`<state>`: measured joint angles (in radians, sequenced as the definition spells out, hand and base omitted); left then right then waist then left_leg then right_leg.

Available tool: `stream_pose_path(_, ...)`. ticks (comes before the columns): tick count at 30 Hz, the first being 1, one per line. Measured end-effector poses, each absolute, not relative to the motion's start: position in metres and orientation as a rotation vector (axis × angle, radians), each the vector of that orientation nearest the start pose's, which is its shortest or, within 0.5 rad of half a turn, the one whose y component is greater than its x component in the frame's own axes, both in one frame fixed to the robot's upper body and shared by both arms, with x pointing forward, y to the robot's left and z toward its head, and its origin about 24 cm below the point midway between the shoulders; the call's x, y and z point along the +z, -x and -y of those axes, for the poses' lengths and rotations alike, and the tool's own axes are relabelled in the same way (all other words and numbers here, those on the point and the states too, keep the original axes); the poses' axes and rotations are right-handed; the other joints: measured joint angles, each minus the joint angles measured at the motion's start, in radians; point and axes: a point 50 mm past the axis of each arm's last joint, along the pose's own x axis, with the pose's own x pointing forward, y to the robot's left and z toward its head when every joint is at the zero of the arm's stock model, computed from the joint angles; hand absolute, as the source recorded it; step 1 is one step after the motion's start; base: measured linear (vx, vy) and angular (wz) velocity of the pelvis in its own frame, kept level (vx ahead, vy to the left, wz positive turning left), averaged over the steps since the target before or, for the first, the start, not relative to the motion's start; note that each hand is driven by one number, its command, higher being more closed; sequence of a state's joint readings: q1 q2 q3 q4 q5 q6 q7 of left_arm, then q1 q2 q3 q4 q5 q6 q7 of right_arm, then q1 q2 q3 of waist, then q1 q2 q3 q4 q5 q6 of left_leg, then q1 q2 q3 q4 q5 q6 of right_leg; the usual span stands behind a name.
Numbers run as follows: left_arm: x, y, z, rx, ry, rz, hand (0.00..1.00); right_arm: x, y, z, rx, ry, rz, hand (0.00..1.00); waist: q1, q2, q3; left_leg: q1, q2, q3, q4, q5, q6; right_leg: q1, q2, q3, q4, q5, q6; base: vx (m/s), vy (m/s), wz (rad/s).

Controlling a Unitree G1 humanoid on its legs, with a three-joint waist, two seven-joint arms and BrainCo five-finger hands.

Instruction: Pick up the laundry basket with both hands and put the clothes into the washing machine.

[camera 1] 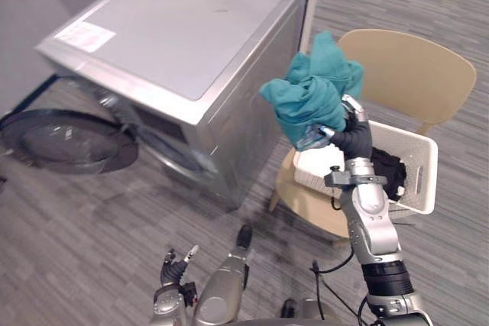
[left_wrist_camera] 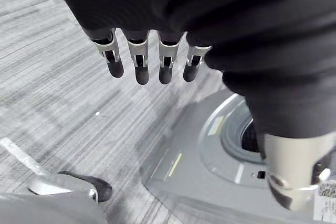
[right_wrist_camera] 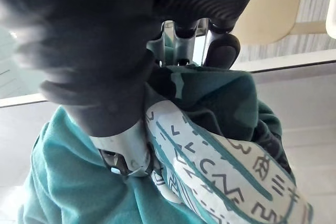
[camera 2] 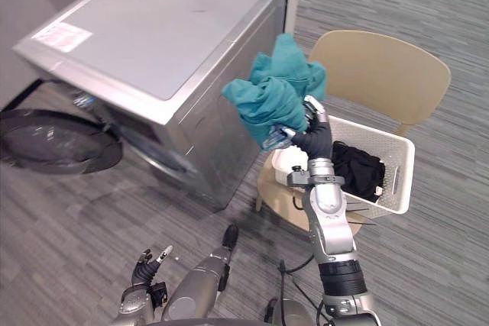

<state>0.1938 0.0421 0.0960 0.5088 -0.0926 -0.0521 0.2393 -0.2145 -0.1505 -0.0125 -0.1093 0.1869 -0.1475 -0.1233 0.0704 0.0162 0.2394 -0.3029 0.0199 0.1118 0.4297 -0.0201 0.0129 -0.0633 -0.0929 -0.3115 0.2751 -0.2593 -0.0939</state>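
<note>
Left robot hand [left_wrist_camera: 137, 64] hangs low, fingers relaxed and empty. Right robot hand [camera 1: 350, 124] clamps teal garment [camera 1: 313, 89], held clear of basket [camera 1: 422, 181] for carrying to washer [camera 1: 183, 36].

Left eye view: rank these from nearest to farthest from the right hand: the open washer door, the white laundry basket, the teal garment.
From the right hand:
1. teal garment: gripped in its fingers, bunched above it.
2. white laundry basket: on the chair, just below the hand to its right.
3. open washer door: far left, low by the floor.
</note>
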Motion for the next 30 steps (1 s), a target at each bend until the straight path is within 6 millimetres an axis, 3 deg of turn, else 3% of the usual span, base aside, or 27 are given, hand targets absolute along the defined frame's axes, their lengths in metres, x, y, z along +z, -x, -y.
stream_pose_path(2,-0.076,-0.171,-0.199,0.373,-0.005,-0.511,0.00,0.130,-0.277,0.173,-0.039,-0.040,0.427,1.00,-0.007,0.021,-0.014,0.144,0.078,0.045,-0.007,-0.089,-0.034,-0.012,0.005,-0.077,-0.055,0.052,-0.001,-0.24,0.031,0.97)
stream_pose_path(4,-0.053,-0.189,-0.186,0.302,-0.006,-0.389,0.00,0.121,-0.272,0.177,-0.020,-0.019,0.395,1.00,-0.026,0.044,-0.033,0.248,0.121,0.064,-0.103,-0.092,-0.051,-0.019,0.005,-0.147,-0.065,0.070,0.010,-0.25,0.214,1.55)
stream_pose_path(5,0.015,-0.227,-0.161,0.153,-0.035,-0.031,0.00,0.122,-0.267,0.161,0.112,0.086,0.401,1.00,-0.028,0.085,-0.068,0.335,0.118,0.076,-0.367,-0.079,-0.095,-0.045,-0.005,-0.246,-0.069,0.126,0.051,-0.32,0.408,1.72)
stream_pose_path(10,0.031,-0.229,-0.158,0.119,-0.073,0.056,0.00,0.115,-0.264,0.128,0.280,0.176,0.387,1.00,-0.028,0.074,-0.082,0.342,0.076,0.077,-0.354,-0.080,-0.097,-0.007,-0.028,-0.230,-0.144,0.200,0.083,-0.12,0.217,0.20)
stream_pose_path(12,0.043,-0.231,-0.141,0.014,-0.085,0.113,0.00,0.104,-0.264,0.096,0.474,0.310,0.359,1.00,-0.027,0.063,-0.089,0.347,0.074,0.081,-0.365,-0.080,-0.096,0.004,-0.015,-0.217,-0.195,0.240,0.085,-0.07,0.080,-0.17)
stream_pose_path(14,0.045,-0.232,-0.134,-0.019,-0.079,0.117,0.00,0.095,-0.262,0.080,0.561,0.348,0.335,1.00,-0.026,0.059,-0.092,0.353,0.073,0.081,-0.365,-0.078,-0.093,0.023,-0.008,-0.217,-0.224,0.258,0.081,-0.07,0.018,-0.04)
stream_pose_path(16,0.043,-0.232,-0.134,-0.027,-0.085,0.112,0.00,0.092,-0.264,0.079,0.576,0.377,0.319,1.00,-0.025,0.058,-0.098,0.359,0.072,0.079,-0.370,-0.071,-0.081,0.040,0.000,-0.219,-0.257,0.280,0.078,-0.06,-0.002,0.05)
stream_pose_path(17,0.043,-0.232,-0.134,-0.028,-0.087,0.112,1.00,0.090,-0.264,0.079,0.582,0.382,0.314,1.00,-0.024,0.057,-0.102,0.363,0.072,0.079,-0.379,-0.067,-0.076,0.045,0.004,-0.216,-0.266,0.286,0.077,-0.05,-0.016,-0.01)
stream_pose_path(24,0.043,-0.232,-0.132,-0.044,-0.098,0.108,1.00,0.085,-0.264,0.072,0.617,0.396,0.276,1.00,-0.024,0.050,-0.110,0.378,0.085,0.079,-0.412,-0.065,-0.072,0.084,0.049,-0.207,-0.362,0.348,0.052,-0.09,-0.034,-0.05)
stream_pose_path(25,0.042,-0.232,-0.132,-0.043,-0.098,0.104,1.00,0.084,-0.263,0.071,0.624,0.396,0.274,0.00,-0.025,0.048,-0.111,0.378,0.085,0.079,-0.414,-0.064,-0.070,0.088,0.052,-0.206,-0.375,0.356,0.052,-0.09,-0.016,-0.07)
stream_pose_path(30,0.033,-0.231,-0.131,-0.049,-0.099,0.062,1.00,0.069,-0.253,0.072,0.665,0.388,0.212,0.00,-0.026,0.044,-0.134,0.384,0.087,0.081,-0.415,-0.064,-0.071,0.093,0.060,-0.198,-0.375,0.360,0.050,-0.05,0.001,-0.03)
